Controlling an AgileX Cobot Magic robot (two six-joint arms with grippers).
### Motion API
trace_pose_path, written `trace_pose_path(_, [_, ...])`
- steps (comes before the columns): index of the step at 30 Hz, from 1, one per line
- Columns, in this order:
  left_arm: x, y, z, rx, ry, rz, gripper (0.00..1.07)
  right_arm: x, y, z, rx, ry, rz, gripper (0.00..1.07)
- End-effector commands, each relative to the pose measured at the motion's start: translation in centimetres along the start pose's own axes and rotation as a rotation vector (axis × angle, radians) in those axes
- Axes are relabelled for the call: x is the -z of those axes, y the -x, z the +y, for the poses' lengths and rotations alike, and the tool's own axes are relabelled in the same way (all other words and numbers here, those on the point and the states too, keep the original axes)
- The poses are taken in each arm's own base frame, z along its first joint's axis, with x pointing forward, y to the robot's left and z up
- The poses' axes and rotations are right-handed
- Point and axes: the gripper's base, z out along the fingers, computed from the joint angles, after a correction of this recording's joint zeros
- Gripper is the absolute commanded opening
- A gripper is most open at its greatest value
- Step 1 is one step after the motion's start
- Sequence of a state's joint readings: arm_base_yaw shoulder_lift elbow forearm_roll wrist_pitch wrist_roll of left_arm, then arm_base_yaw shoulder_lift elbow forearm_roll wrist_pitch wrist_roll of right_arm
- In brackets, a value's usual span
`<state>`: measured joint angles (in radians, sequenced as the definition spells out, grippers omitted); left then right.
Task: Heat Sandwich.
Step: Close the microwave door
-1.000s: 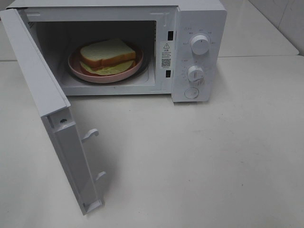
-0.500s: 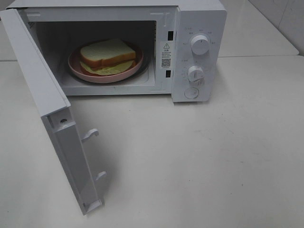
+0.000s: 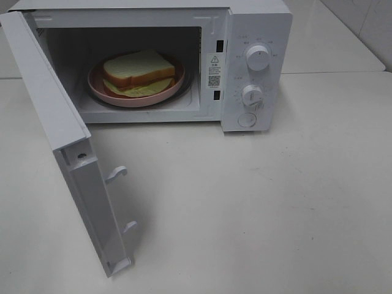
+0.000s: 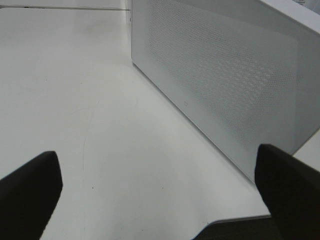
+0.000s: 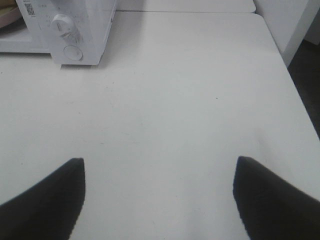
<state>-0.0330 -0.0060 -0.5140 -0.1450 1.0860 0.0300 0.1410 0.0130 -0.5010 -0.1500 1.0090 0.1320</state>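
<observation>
The sandwich (image 3: pixel 138 72) sits on a pink plate (image 3: pixel 101 87) inside the open microwave (image 3: pixel 256 61) — well apart from both grippers. The left gripper (image 4: pixel 160 192) hangs with jaws spread, empty, beside the microwave door (image 4: pixel 225 85). The right gripper (image 5: pixel 159 192) — jaws wide too, holding nothing — is over the bare table (image 5: pixel 175 100).

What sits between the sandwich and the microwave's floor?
A round pink plate lies under the sandwich, resting on the dark turntable inside the open microwave. The exterior high view shows this.
</observation>
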Motion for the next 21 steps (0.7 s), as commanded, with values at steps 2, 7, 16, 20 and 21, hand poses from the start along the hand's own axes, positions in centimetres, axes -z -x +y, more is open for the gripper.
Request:
trace_pose_path(2, [0.2, 0.01, -0.05, 0.0, 0.001, -0.029, 0.98, 0.61, -0.31, 0.01, -0.02, -0.044, -0.056, 0.76])
trace_pose_path(7, [0.14, 0.04, -0.06, 0.001, 0.0, -0.025, 0.98, 0.61, -0.3, 0.0, -0.022, -0.043, -0.056, 0.76])
trace_pose_path(16, [0.14, 0.04, -0.06, 0.001, 0.0, -0.025, 0.98, 0.6, -0.3, 0.0, -0.022, -0.043, -0.055, 0.76])
trace_pose_path(20, [0.14, 0.04, -0.06, 0.001, 0.0, -0.025, 0.98, 0.6, -0.3, 0.0, -0.022, -0.043, -0.055, 0.76])
trace_pose_path(21, [0.14, 0.04, -0.06, 0.001, 0.0, -0.025, 0.98, 0.6, -0.3, 0.0, -0.022, -0.043, -0.055, 0.76])
